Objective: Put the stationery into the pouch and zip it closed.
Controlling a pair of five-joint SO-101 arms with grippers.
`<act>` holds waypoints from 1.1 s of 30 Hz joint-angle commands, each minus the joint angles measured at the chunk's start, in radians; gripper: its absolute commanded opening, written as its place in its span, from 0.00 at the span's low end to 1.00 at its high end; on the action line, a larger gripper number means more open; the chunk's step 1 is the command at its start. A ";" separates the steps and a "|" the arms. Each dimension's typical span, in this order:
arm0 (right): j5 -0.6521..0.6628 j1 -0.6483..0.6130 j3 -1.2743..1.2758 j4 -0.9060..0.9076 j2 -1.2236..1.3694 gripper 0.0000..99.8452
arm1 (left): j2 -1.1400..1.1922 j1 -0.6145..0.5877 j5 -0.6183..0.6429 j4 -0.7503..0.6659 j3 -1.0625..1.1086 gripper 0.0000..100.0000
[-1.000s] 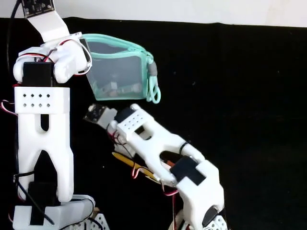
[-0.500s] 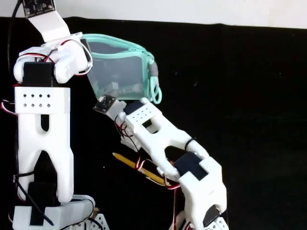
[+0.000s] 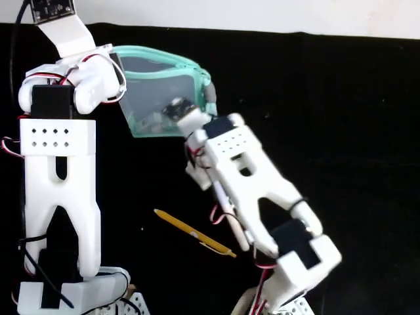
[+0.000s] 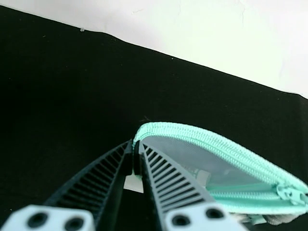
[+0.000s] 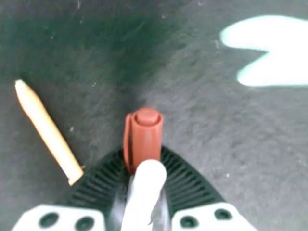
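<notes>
The teal mesh pouch [image 3: 164,92] hangs above the black table, and my left gripper [image 4: 134,156] is shut on its corner edge. Its zipper [image 4: 226,149] runs along the upper rim, and small items show through the mesh [image 3: 154,121]. My right gripper [image 5: 144,154] is shut on a white pen with a red cap [image 5: 143,132], which points down at the table. The right arm [image 3: 230,151] stands just below the pouch's lower right corner. A yellow pencil [image 3: 193,233] [image 5: 45,130] lies loose on the table below the pouch.
The pouch's teal loop [image 3: 211,121] hangs at its right side, close to the right arm's wrist. Black cloth [image 3: 354,131] covers the table, and a white wall edge [image 3: 262,16] runs along the back.
The right arm has swung up and to the right, from over the pencil to the pouch's lower right corner. The pencil now lies uncovered. The left arm and the pouch have stayed still.
</notes>
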 commanded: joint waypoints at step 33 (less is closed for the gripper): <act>-0.153 0.180 -0.800 0.038 -0.305 0.01 | 0.148 0.050 -0.005 0.000 -0.028 0.01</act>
